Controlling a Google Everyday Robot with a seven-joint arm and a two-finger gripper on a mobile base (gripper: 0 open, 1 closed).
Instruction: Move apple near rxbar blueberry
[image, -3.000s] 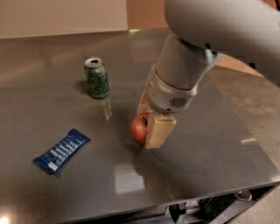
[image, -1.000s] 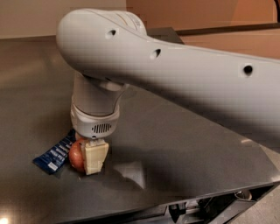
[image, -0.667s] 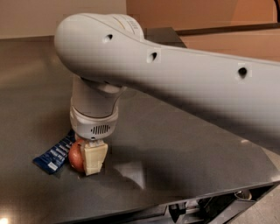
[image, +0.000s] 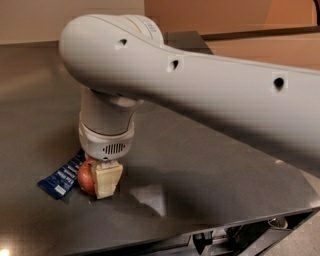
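Releasing the apple beside the blue bar

We see the gripper (image: 98, 181) low over the near left part of the desk (image: 215, 165), under the thick white arm (image: 200, 85), letting go of the apple (image: 85, 177). One pale finger (image: 107, 181) lies flat against the fruit's right side; the other is hidden behind it. The apple is at desk level, though we cannot tell whether it rests on the surface or hangs just above it. The rxbar blueberry (image: 60, 179) lies flat just to the apple's left, one end hidden behind the fruit, so we cannot say whether the two touch.

We judge the apple to be firm and fairly heavy for its size, with a smooth, waxy skin that could slip or roll once freed. A grip across its widest part looks soundest to us. Too hard a squeeze could bruise it, and it should be let go only when it is settled on the desk. The bar looks light and thin in a slick wrapper, so we expect a nudge from the apple or a finger would slide it.

On writing: the dark blue wrapper carries white lettering, but we cannot read any of it. We find no legible marking on the arm, only a small vent grille on the wrist.
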